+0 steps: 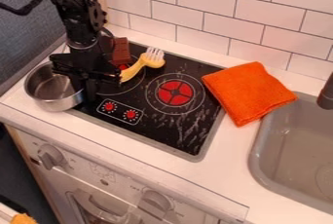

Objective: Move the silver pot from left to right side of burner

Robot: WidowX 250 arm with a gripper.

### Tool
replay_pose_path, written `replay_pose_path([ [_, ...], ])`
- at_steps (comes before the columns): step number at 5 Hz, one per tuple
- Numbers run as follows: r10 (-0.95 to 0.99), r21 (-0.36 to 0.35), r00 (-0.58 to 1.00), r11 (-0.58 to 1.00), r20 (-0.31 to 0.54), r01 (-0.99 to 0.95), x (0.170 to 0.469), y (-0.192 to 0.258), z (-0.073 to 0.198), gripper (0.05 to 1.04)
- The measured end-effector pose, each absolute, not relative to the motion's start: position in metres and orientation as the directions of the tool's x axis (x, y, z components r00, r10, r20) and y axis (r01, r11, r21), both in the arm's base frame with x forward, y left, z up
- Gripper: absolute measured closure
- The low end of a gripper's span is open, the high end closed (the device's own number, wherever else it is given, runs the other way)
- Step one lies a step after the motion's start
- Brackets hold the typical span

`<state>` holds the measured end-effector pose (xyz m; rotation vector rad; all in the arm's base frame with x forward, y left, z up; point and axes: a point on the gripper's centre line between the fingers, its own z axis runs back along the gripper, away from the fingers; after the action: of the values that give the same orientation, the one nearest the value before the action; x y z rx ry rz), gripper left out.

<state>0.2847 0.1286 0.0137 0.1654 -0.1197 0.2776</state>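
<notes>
At the left of the camera view, the black gripper hangs down at the right side of the silver pot. It looks shut on the pot's right rim, which is partly hidden behind it. The round, open-topped pot stands over the white counter at the left edge of the black stove top. Right of the gripper is the left burner, partly covered by the arm and a yellow utensil. The right burner shows red inside pale rings.
A yellow-handled brush or fork lies across the left burner, near a brown block at the back. An orange cloth overlaps the stove's right edge. The grey sink is farther right, with a tiled wall behind.
</notes>
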Motion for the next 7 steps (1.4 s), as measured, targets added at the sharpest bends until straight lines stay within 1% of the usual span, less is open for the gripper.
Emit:
replay_pose_path([
  [1,0.252,0.154,0.959,0.95,0.132,-0.271,0.285,0.126,0.014,1.006],
  [2,0.241,0.157,0.962,0.953,0.126,-0.26,0.285,0.125,0.014,1.006],
  [3,0.249,0.187,0.963,0.946,0.106,-0.265,0.282,0.125,0.014,1.007],
  [4,0.262,0.233,0.959,0.931,0.112,-0.281,0.288,0.125,0.023,1.007],
  [5,0.278,0.21,0.948,0.928,0.155,-0.307,0.296,0.114,0.05,1.007],
  [6,0.233,0.18,0.957,0.948,0.173,-0.263,0.296,0.085,0.065,1.007],
  [7,0.122,0.162,0.976,0.975,0.18,-0.151,0.291,0.044,0.069,1.007],
])
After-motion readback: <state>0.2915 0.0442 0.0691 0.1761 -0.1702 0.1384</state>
